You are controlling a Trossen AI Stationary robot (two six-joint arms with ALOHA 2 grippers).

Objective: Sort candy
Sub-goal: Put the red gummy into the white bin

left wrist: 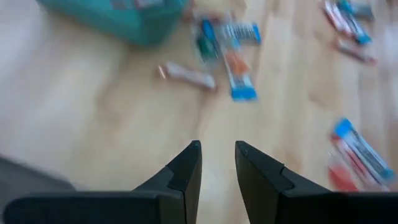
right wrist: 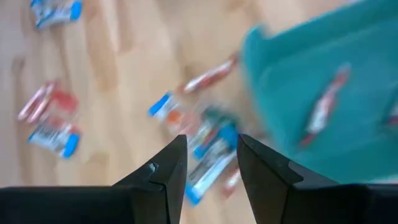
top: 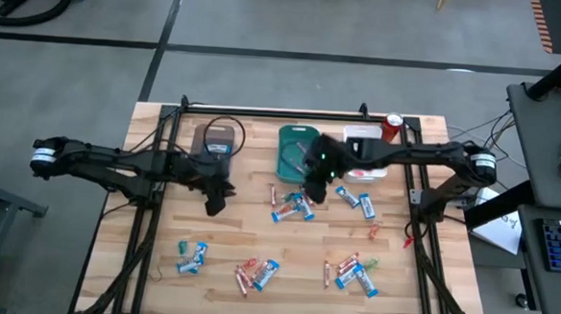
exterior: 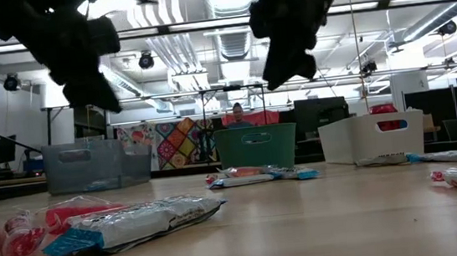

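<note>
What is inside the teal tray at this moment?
In the right wrist view, the teal tray holds at least one slim red-and-white candy stick lying on its floor. The rest of the inside falls outside the picture, and the overhead view shows its contents unclearly.

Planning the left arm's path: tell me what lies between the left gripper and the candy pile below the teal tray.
Bare wood and a lone red-and-white candy stick, in the high view, between the left gripper and the candy pile.

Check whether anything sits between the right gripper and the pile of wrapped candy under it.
Nothing visible does. The right gripper hangs above the cluster of blue-and-white wrapped candy bars beside the teal plastic tray, jaws apart and empty, with a separate candy stick just beside the pile.
</note>
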